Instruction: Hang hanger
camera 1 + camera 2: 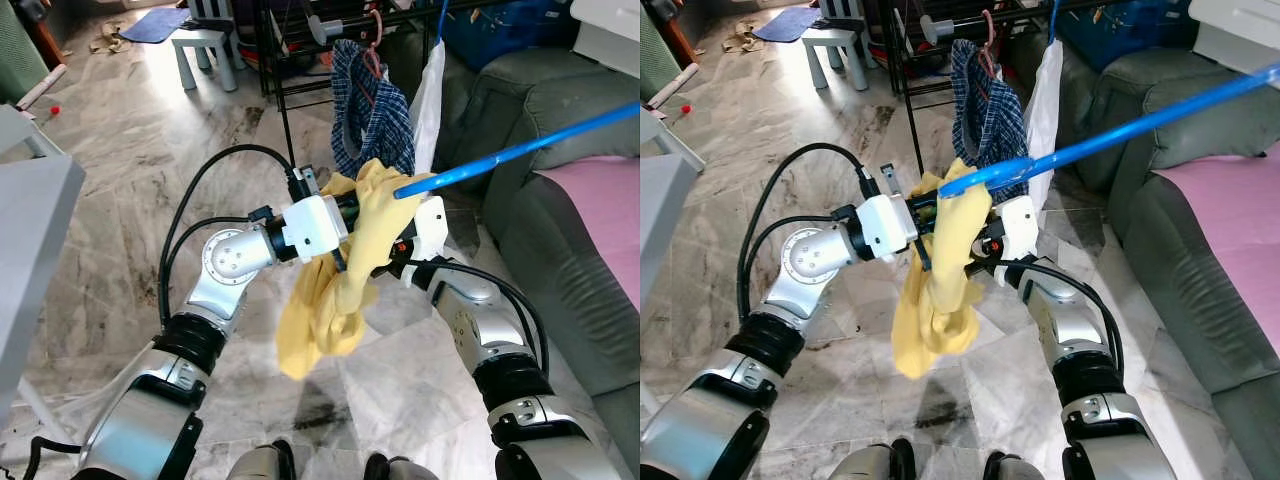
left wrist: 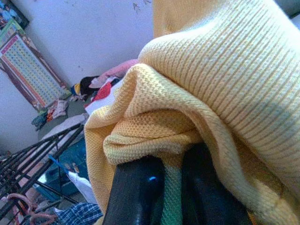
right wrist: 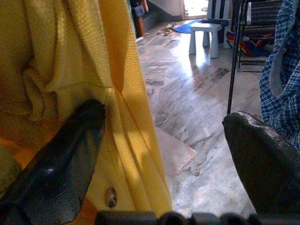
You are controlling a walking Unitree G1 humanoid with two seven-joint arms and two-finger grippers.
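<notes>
the left gripper [image 2: 164, 197] is clenching the yellow garment [image 1: 340, 280] at frame centre, the right gripper [image 3: 164, 159] is gaping beside it, and the drying rack [image 1: 330, 25] is waiting ahead at the upper centre, beyond both.
</notes>
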